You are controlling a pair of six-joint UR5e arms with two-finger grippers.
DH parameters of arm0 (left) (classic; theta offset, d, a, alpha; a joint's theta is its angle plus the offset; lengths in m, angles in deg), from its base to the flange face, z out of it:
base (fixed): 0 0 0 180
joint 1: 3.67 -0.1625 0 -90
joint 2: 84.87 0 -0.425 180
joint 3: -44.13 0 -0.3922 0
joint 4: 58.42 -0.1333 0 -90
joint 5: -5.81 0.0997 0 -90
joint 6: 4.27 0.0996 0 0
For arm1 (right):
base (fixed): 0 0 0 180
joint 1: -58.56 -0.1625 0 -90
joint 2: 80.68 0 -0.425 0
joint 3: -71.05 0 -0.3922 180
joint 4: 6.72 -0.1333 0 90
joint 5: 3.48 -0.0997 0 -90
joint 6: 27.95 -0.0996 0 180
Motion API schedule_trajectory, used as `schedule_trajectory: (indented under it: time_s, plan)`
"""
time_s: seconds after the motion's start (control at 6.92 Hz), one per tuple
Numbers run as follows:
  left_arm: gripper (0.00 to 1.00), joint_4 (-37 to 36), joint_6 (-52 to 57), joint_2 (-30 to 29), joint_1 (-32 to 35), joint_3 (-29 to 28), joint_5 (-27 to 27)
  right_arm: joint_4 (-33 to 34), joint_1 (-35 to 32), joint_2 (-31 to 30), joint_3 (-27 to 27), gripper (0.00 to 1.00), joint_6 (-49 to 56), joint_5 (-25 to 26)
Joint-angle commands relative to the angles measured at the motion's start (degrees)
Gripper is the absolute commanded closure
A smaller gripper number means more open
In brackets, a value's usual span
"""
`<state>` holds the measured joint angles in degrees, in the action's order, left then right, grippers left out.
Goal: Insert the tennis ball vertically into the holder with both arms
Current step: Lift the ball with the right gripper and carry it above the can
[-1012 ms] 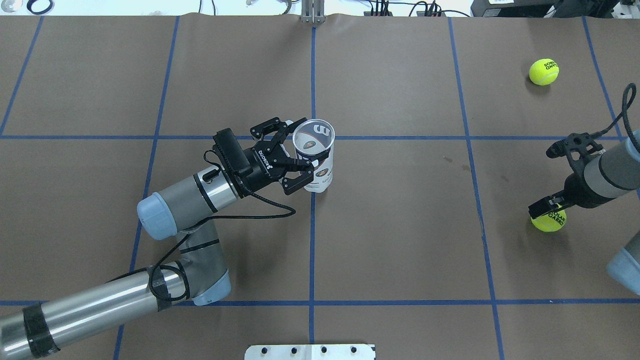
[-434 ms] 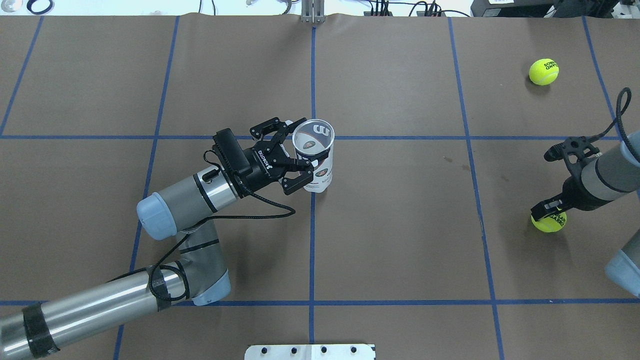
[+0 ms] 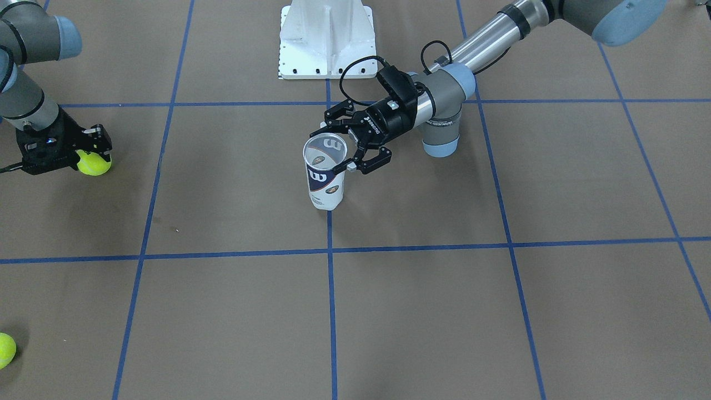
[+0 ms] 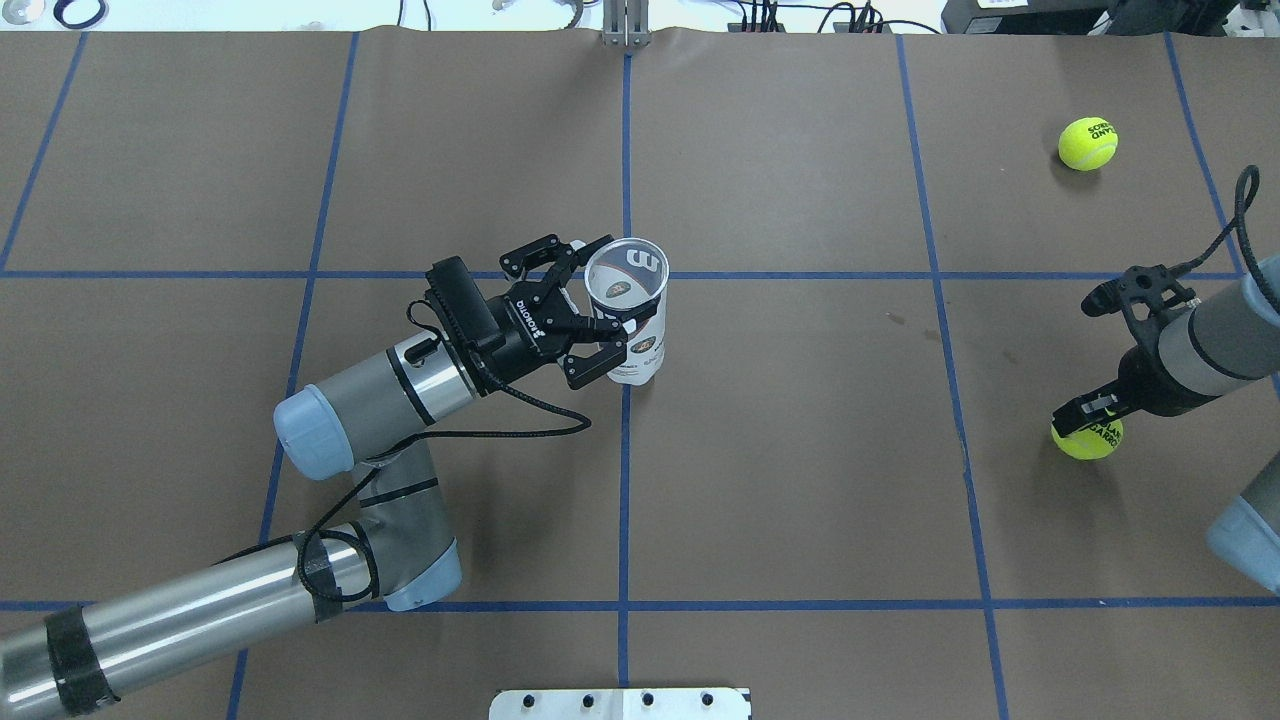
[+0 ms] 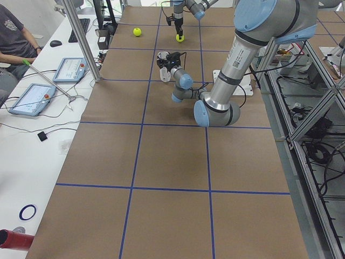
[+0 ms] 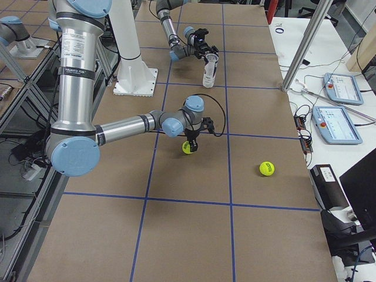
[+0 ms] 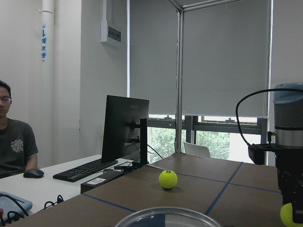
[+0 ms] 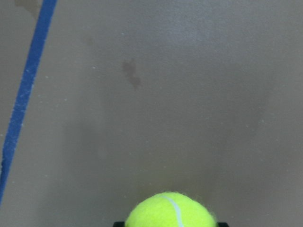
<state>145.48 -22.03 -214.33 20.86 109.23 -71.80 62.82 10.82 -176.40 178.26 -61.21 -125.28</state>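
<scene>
The holder (image 4: 641, 346) stands upright with its mouth open at the table's centre, a clear tube with a white and navy label (image 3: 325, 184). My left gripper (image 4: 600, 310) reaches in from the left and is shut on the tube's upper part, one finger on each side. Far to the right, my right gripper (image 4: 1085, 420) points down and is shut on a yellow tennis ball (image 4: 1088, 440), low over the table. The same ball fills the bottom of the right wrist view (image 8: 171, 211). The left wrist view shows the holder's rim (image 7: 165, 216) at its bottom edge.
A second tennis ball (image 4: 1087, 143) lies loose at the far right corner (image 3: 4, 350). The white robot base (image 3: 325, 39) stands at the table's near edge. Blue tape lines grid the brown table (image 4: 800, 450). A person sits at a side desk (image 5: 13, 38).
My right gripper has closed on the tennis ball. The left arm and the holder have not moved.
</scene>
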Motion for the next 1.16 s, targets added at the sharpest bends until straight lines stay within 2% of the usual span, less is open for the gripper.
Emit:
schedule_trajectory:
  time_s: [0.0,0.14,0.29,0.58,0.72,1.01]
  plan:
    - [0.34,0.0,0.0,0.0,0.0,-0.1,0.0,0.7,-2.6,2.4,2.0,1.00,-0.3,-3.1]
    - [0.34,-0.1,0.0,0.0,0.0,-0.1,0.0,0.8,-3.1,5.1,2.0,1.00,-3.2,-4.7]
    - [0.34,0.0,0.0,-0.1,0.0,-0.1,0.0,3.4,-3.1,10.4,2.0,1.00,-10.1,-5.5]
    - [0.34,-0.1,0.0,-0.1,-0.1,-0.1,0.0,14.9,-3.0,23.7,3.5,1.00,-19.8,-7.8]
    - [0.33,-0.2,0.0,-0.1,-0.2,-0.3,0.0,17.3,-2.7,27.9,4.5,1.00,-24.2,-9.4]
    - [0.31,-0.2,-0.1,-0.1,-0.7,-0.2,0.9,17.4,-1.4,33.2,4.4,1.00,-32.5,-9.8]
